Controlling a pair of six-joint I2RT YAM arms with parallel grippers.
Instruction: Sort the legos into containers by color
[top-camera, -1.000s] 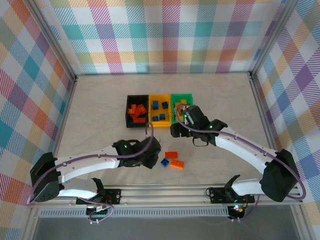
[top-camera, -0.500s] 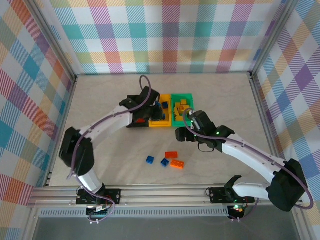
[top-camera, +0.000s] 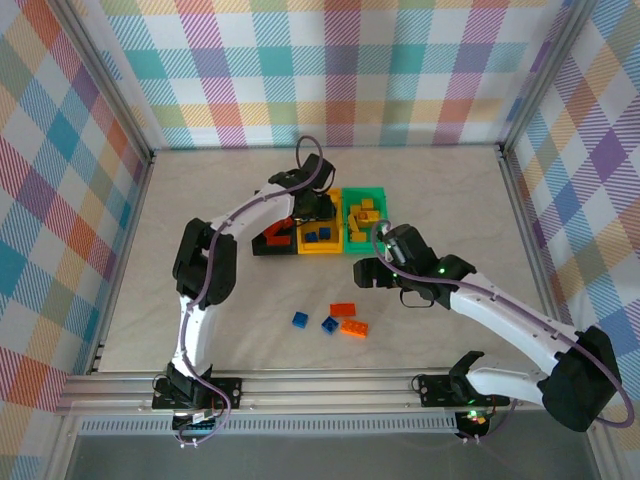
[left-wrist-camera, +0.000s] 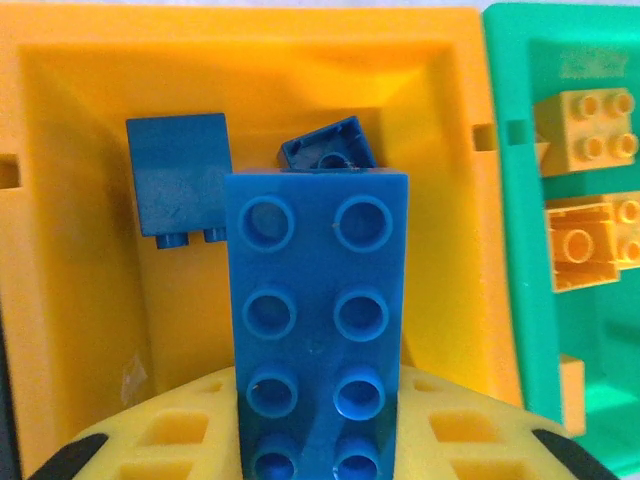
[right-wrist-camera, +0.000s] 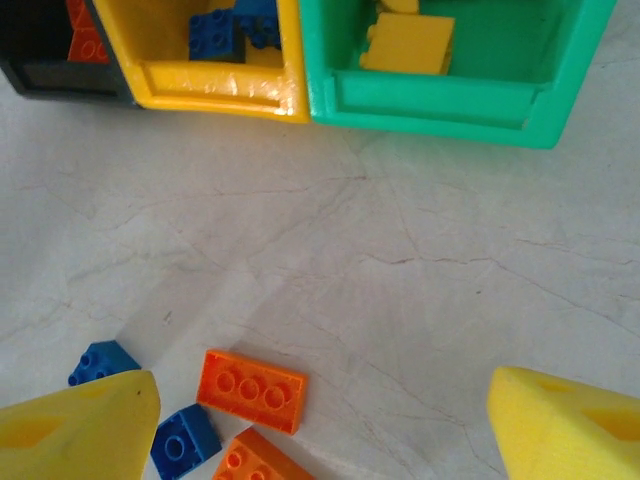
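My left gripper hangs over the yellow bin, shut on a long blue lego that points into the bin. Four other blue legos lie inside that bin. The green bin to its right holds yellow legos. The black bin to its left holds orange ones. My right gripper is open in front of the green bin, and nothing lies between its fingers. Below it, two orange legos and two blue legos lie loose on the table.
The three bins stand side by side, touching, at the middle of the marble table top. The loose legos cluster between the bins and the near rail. Checked walls close in the back and both sides.
My left arm has swung from near the loose legos back to above the yellow bin, carrying the blue lego. My right gripper has drawn back only slightly from the green bin towards the near side.
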